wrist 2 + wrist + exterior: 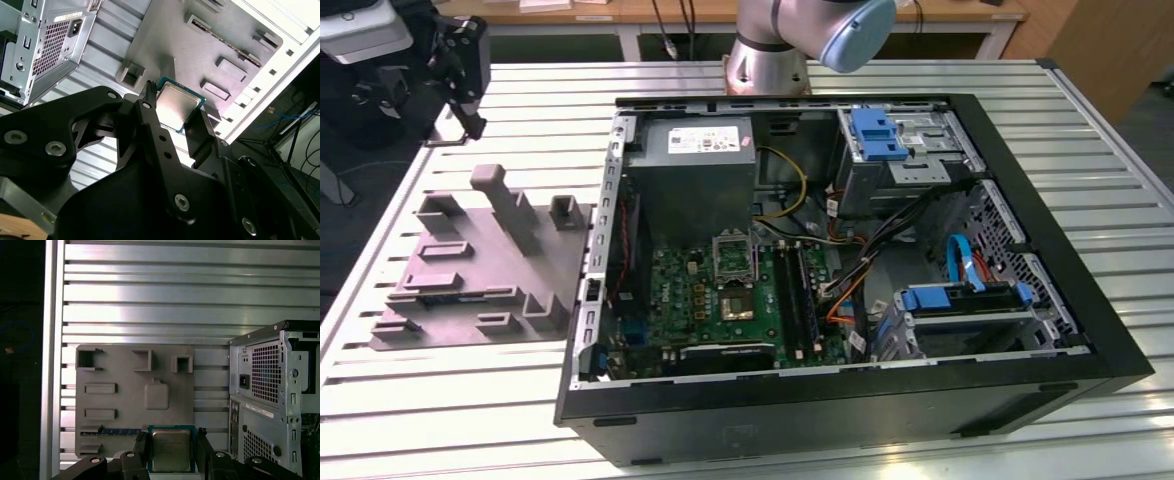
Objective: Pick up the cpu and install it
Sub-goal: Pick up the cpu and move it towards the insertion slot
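The black claw (171, 441) is shut tight on the small, flat, square chip with a silvery metal top (171, 451). It pinches the chip by two opposite edges, likely to keep it level and leave its underside untouched. In the first wrist view the chip sits over the edge of the big grey plastic tray with raised blocks (125, 405). The tray lies beside the open black computer case (854, 390), and the chip is not yet at the green board (707, 300) inside.

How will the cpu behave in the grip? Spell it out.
Probably stiff: the cpu sits flat while held only by its edges in the gripper. Likely light, since it is a thin plate. Its smooth metal top and slim edges suggest it could slip or tilt under uneven pressure.
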`<state>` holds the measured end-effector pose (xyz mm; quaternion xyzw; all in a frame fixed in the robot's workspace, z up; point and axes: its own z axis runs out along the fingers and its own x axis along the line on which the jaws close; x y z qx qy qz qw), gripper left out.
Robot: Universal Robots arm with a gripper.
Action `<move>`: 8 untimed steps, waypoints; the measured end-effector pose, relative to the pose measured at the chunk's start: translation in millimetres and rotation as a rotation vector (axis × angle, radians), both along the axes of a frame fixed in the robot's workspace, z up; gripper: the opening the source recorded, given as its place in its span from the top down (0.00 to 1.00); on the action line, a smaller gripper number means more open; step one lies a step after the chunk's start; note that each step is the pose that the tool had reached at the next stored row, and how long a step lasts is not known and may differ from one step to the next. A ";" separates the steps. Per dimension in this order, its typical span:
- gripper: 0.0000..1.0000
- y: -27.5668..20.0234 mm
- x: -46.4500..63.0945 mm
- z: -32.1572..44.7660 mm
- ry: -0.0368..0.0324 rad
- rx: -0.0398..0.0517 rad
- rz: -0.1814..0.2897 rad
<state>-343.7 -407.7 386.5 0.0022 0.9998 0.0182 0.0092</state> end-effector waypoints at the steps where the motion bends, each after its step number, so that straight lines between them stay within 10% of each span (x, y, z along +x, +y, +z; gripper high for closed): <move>1: 0.53 0.0 0.5 0.0 0.0000 0.0000 0.000; 8: 0.53 0.0 3.1 0.0 0.0000 0.0000 0.000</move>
